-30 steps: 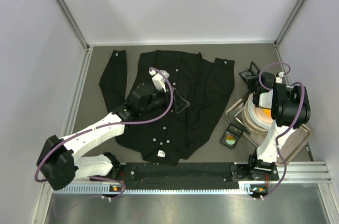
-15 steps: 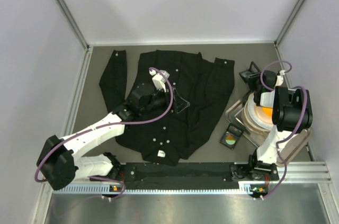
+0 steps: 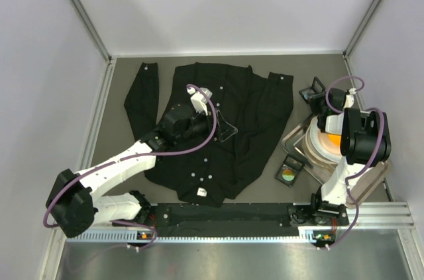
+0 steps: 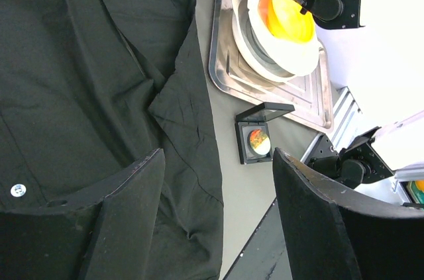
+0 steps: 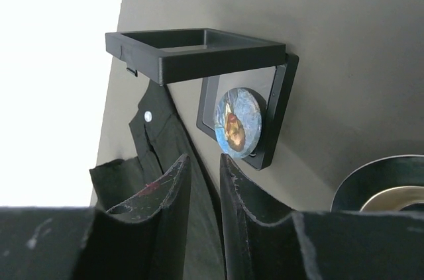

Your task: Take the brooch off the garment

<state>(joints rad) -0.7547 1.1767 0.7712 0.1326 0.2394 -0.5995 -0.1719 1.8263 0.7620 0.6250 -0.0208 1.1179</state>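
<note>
Top external: the left gripper [image 3: 224, 128] hangs over the middle of the shirt [image 3: 258, 104], which lies flat beneath and around it. The right gripper [image 3: 320, 99] is off the cloth, with an open case [image 3: 310, 89] just ahead of it and a tray [image 3: 291, 141] just behind. No brooch shows on the shirt from here.

Left wrist: the jaws stand wide and empty, with shirt under the left finger and bare table under the right. A small case [image 4: 257, 140] holding a round piece lies ahead.

Right wrist: the fingers stand a narrow gap apart, with nothing between them. Just beyond their tips a round blue-and-orange brooch [image 5: 233, 122] sits in the open case's base, the lid raised above it. A cuff [image 5: 149, 136] lies to the left.

The brooch looks to be off the shirt and stowed, so the step in hand is probably the release. Next, the right arm should back straight away without knocking the lid.
</note>
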